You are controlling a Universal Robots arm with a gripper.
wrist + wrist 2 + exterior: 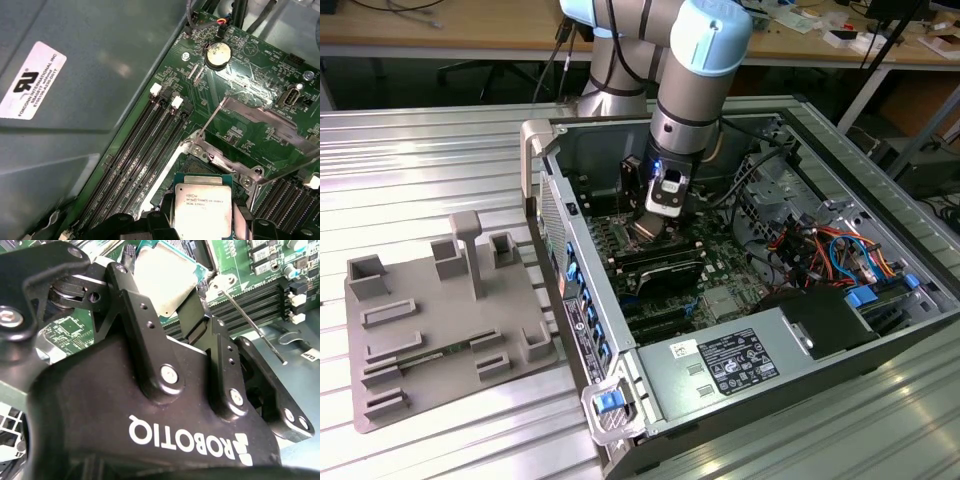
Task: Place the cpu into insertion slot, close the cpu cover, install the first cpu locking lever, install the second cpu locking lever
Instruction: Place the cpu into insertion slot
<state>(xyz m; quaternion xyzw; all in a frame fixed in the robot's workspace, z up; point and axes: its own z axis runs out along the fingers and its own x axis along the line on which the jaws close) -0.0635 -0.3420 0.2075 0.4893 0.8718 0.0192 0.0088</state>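
Observation:
My gripper reaches down into the open computer case and is shut on the cpu, a flat square chip with a silvery top. The chip is clamped by its edges between two black fingers, and the second wrist view also shows the cpu. It hovers just short of the insertion slot, a dark recess with a silver rim in the green board. The cpu cover stands raised beyond the slot. Two thin wire locking levers stick up at either side of the socket.
Long black memory slots run beside the socket, against the grey side wall of the case. A coin battery sits farther along the board. Coloured cables fill the case on the exterior view's right. A grey fixture tray lies outside on the left.

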